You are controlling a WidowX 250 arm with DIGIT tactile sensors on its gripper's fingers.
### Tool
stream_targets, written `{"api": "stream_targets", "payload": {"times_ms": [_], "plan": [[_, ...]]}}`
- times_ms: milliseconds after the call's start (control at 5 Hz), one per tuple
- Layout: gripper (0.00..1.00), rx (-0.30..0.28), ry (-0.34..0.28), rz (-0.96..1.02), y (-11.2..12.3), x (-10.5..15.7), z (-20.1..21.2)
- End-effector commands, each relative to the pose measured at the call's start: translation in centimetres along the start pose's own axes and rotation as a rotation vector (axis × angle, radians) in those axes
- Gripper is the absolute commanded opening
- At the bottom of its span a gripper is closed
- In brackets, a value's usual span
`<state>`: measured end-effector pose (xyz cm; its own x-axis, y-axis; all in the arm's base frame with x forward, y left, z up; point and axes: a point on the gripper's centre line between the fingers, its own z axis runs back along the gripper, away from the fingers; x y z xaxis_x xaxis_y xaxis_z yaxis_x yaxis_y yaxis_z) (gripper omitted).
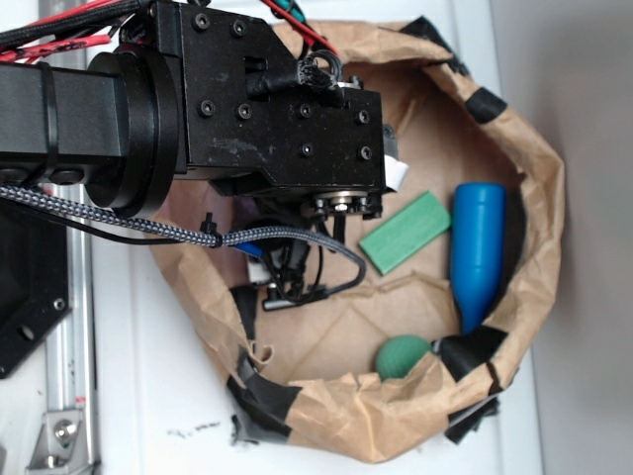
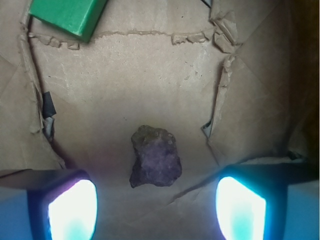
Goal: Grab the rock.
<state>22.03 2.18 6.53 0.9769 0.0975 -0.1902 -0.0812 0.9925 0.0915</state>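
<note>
The rock (image 2: 155,157), a lumpy purple stone, lies on the brown paper floor in the wrist view. It sits just ahead of my gripper (image 2: 156,207), centred on the gap between the two fingers. The gripper is open, with a wide gap and nothing between its glowing pads (image 2: 72,210). The rock touches neither finger. In the exterior view the black arm (image 1: 277,109) reaches over the paper container and hides the rock.
A crumpled brown paper wall (image 1: 534,168) rings the work area. Inside lie a green block (image 1: 404,232) (image 2: 67,15), a blue bottle-shaped object (image 1: 477,247) and a round green ball (image 1: 403,356) at the near rim. Cables (image 1: 297,267) hang under the arm.
</note>
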Motion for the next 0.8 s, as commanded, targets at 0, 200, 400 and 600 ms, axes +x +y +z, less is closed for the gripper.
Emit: {"api": "stream_targets", "payload": {"times_ms": [0,200,400,600], "plan": [[1.0,0.022,-0.013,-0.042,2.2,0.2,-2.8],[1.0,0.015,0.004,-0.113,2.3,0.0,-4.7],[1.0,0.041,0.006,-0.159,1.5,0.0,-6.2],[0.0,0.035,-0.013,-0.148,1.1,-0.5,-6.0]]}}
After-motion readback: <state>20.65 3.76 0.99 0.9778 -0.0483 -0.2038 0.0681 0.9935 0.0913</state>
